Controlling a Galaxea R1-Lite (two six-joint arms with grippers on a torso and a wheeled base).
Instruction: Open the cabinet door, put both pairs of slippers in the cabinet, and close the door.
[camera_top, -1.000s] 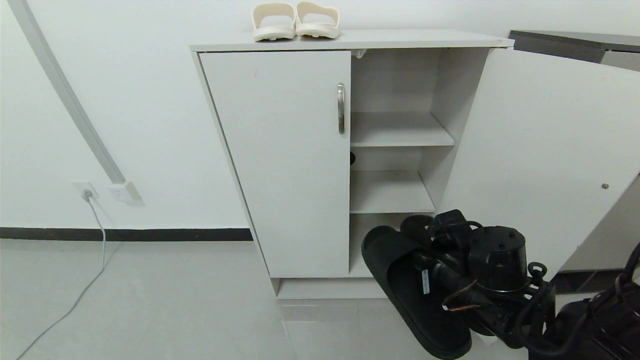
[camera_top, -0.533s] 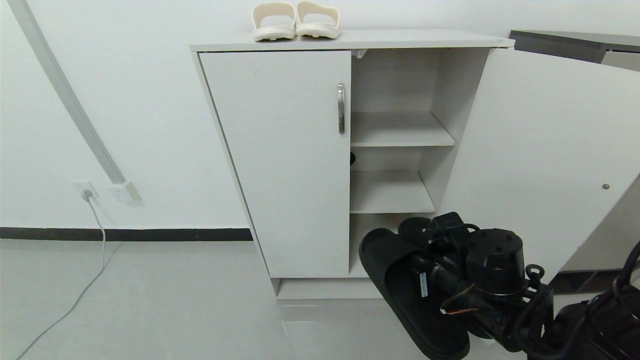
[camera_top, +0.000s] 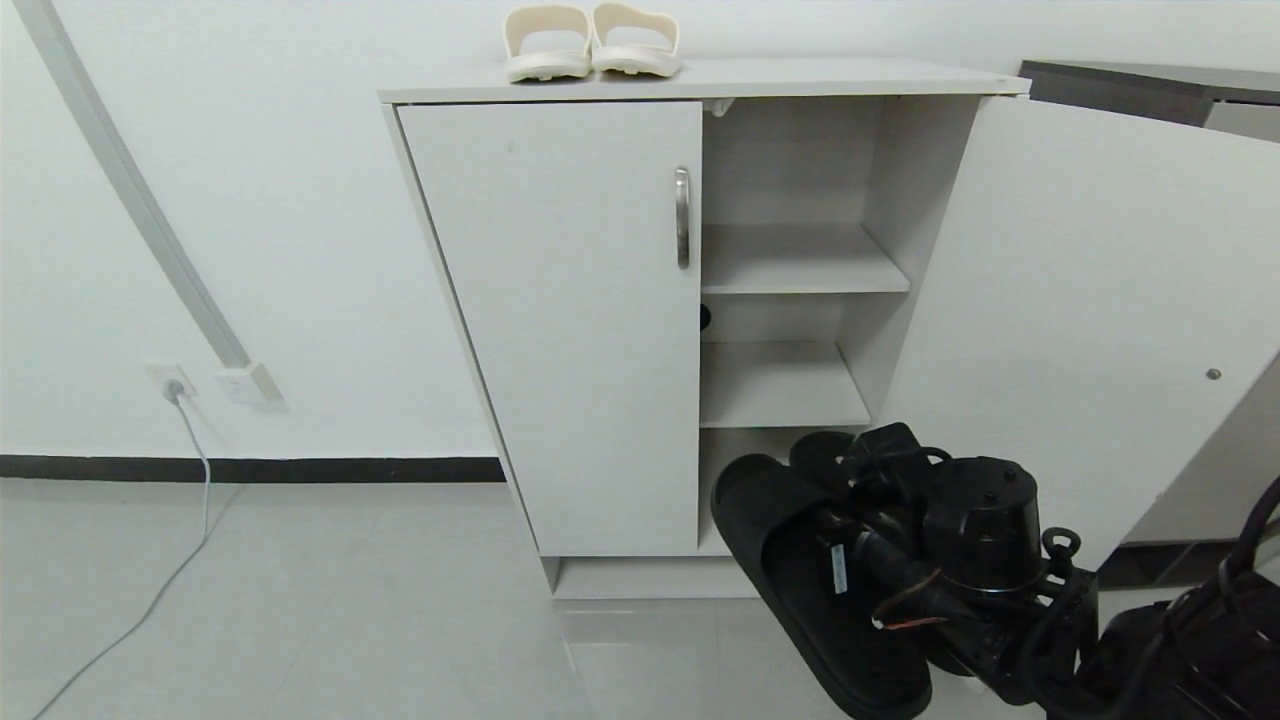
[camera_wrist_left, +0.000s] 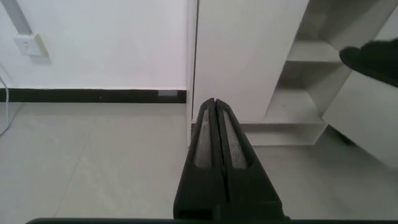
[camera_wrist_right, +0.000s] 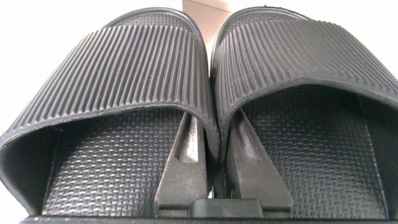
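Right gripper (camera_wrist_right: 211, 143) pinches the black slippers (camera_top: 800, 560) by their inner walls; next, slide them onto the cabinet (camera_top: 560, 330) bottom shelf (camera_top: 725, 440)

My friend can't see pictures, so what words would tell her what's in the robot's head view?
The right gripper, jaws shut on them, holds a pair of black slippers low before a white cabinet whose right door stands open. A cream pair sits on top; the left door is closed.

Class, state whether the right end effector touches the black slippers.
Touching. In the right wrist view the right end effector clamps adjoining walls of the black slippers between its fingers.
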